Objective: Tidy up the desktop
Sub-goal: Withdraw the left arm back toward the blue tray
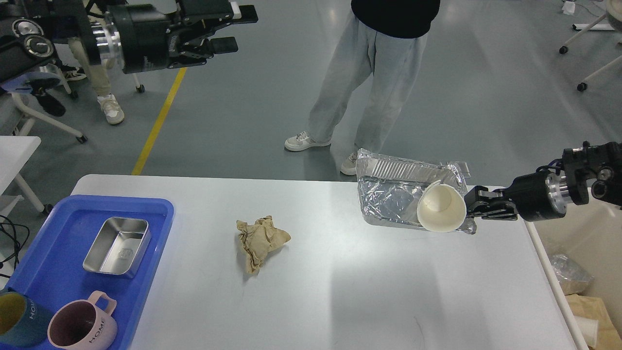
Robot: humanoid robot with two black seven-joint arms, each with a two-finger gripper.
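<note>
The white desktop (340, 291) fills the lower view. A crumpled foil tray (393, 199) hangs tilted over its far right corner, with a white paper cup (441, 208) lying on its side inside. My right gripper (477, 206) is shut on the tray's right rim. A crumpled brown paper ball (260, 240) lies on the desktop left of centre. High at the top left, far from the table, my left gripper (238, 29) is open with nothing between its fingers.
A blue plastic tray (150, 228) at the left holds a steel box (116, 245), a pink mug (80, 325) and a dark teal mug (17, 318). An off-white bin (590, 243) with trash stands right of the table. A person (374, 87) stands beyond the far edge.
</note>
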